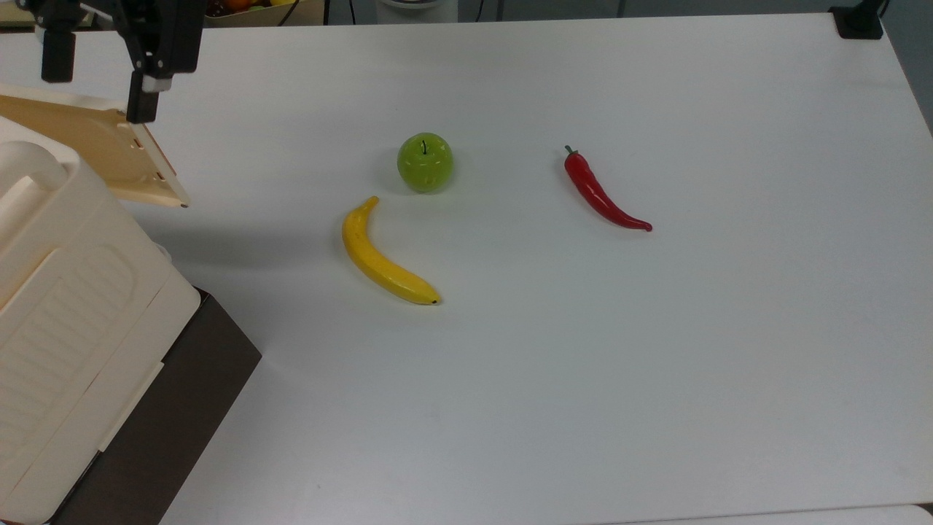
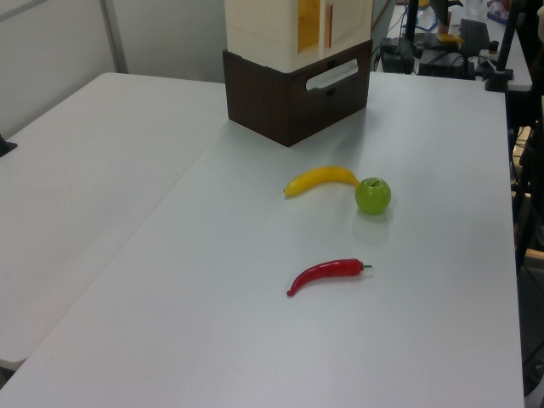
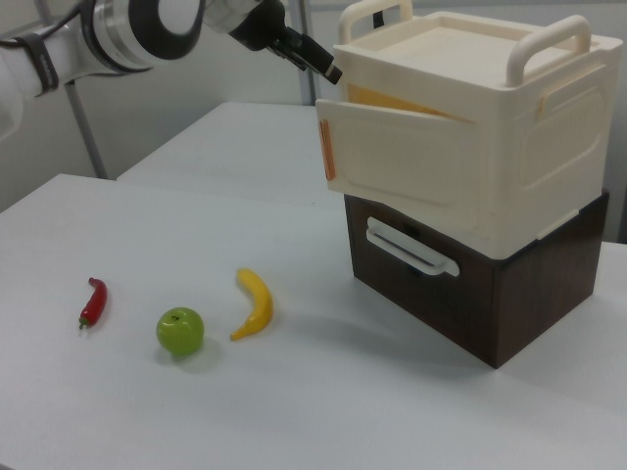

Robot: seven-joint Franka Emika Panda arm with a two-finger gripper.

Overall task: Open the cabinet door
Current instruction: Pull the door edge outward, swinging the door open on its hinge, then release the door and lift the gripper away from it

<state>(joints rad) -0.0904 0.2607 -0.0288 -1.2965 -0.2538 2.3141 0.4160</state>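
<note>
Now the cabinet door (image 1: 109, 153) stands swung partly out from the cabinet (image 3: 480, 147).
Above the door's free edge, the gripper (image 1: 98, 76) hangs with its fingers spread apart, holding nothing. On the white table (image 1: 583, 364) lie a banana (image 1: 383, 255), a green apple (image 1: 425, 162) and a red chilli (image 1: 601, 193), well apart from the cabinet.

Cream cabinet (image 2: 280, 30) atop dark brown base (image 2: 293, 93); banana (image 2: 321, 179) close to apple (image 2: 372, 195); chili (image 2: 327, 274) nearer.

1 banana (image 1: 384, 257), 1 apple (image 1: 425, 162), 1 chilli (image 1: 600, 194), 1 cabinet (image 3: 490, 147).
</note>
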